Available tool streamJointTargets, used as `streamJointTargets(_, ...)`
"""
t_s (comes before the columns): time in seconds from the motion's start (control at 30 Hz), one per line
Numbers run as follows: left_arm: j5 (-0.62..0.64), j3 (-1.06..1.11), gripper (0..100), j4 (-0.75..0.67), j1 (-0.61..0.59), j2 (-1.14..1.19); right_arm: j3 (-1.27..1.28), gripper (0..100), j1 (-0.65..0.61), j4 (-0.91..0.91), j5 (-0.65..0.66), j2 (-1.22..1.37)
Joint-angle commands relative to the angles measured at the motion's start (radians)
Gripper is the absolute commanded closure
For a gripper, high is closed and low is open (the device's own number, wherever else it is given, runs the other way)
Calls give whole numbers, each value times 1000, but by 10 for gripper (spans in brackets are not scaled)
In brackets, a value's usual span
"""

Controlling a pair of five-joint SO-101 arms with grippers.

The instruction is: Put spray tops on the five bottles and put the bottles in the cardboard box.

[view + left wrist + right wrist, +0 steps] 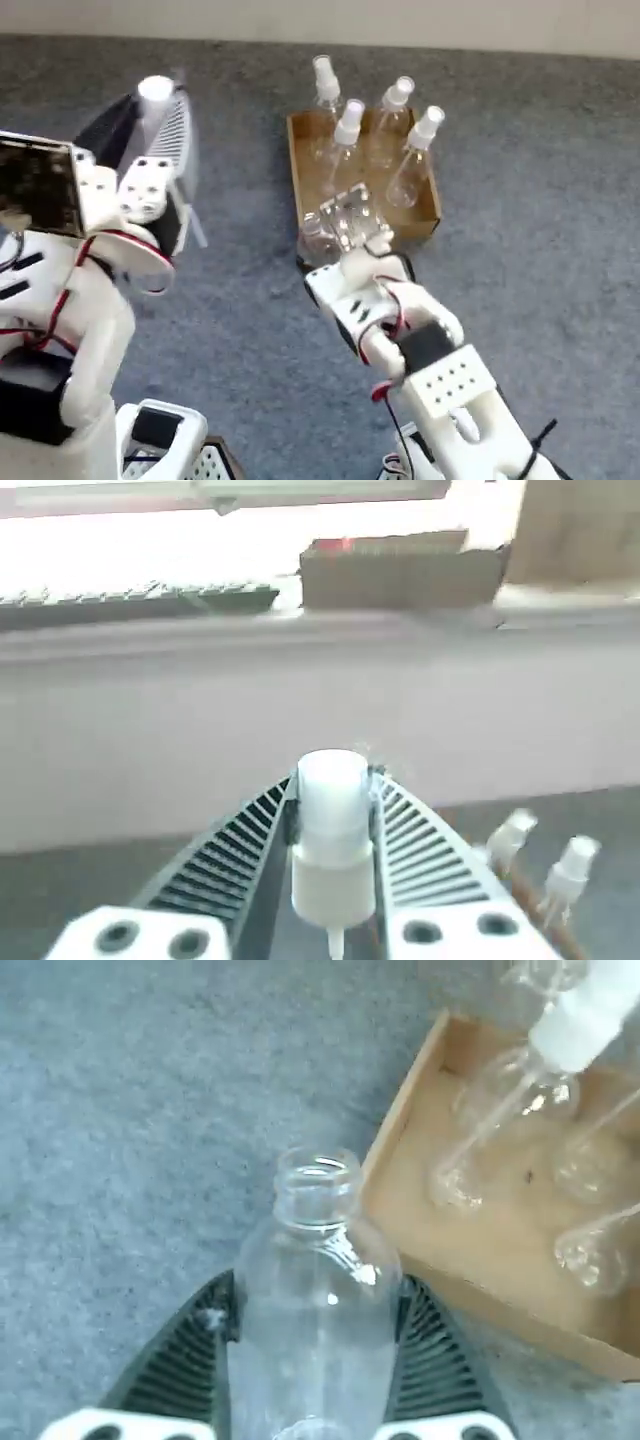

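Last capping, it seems: the right gripper (315,1298) clamps the open bottle (316,1210) just beside the cardboard box (296,170), and the left gripper (332,790), clamped on the spray top (333,860) at left, must align it over the neck.

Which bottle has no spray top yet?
The bottle held in the right gripper, just outside the cardboard box: its neck is open, while the four bottles in the box have white tops.

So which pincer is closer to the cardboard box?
The right one. The right pincer holds an open bottle just beside the box. The left pincer is off to the side, well away from it, holding a spray top.
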Motion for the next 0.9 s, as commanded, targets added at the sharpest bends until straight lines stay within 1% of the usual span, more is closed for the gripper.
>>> streamJointTargets(0.0,14,-28,995,-81,151,-10,62,995,-13,-38,-6,-148)
streamJointTargets(0.07,11,-1,995,-120,232,-10,108,995,-13,-38,-11,-237)
streamJointTargets(0.13,11,54,995,-176,286,-10,162,995,-13,-38,-11,-331)
streamJointTargets(0.3,11,174,995,-264,360,-10,272,995,-13,-36,-11,-507)
streamJointTargets(0.47,14,219,995,-278,398,-10,303,995,-13,-33,-11,-544)
streamJointTargets(0.57,12,255,995,-339,395,-4,305,995,-13,-33,-11,-549)
streamJointTargets(0.7,9,263,995,-436,390,88,305,995,-13,-33,-11,-549)
streamJointTargets(0.8,8,257,995,-482,390,166,305,995,-13,-33,-11,-549)
streamJointTargets(0.87,8,228,995,-486,389,203,305,995,-13,-33,-11,-549)
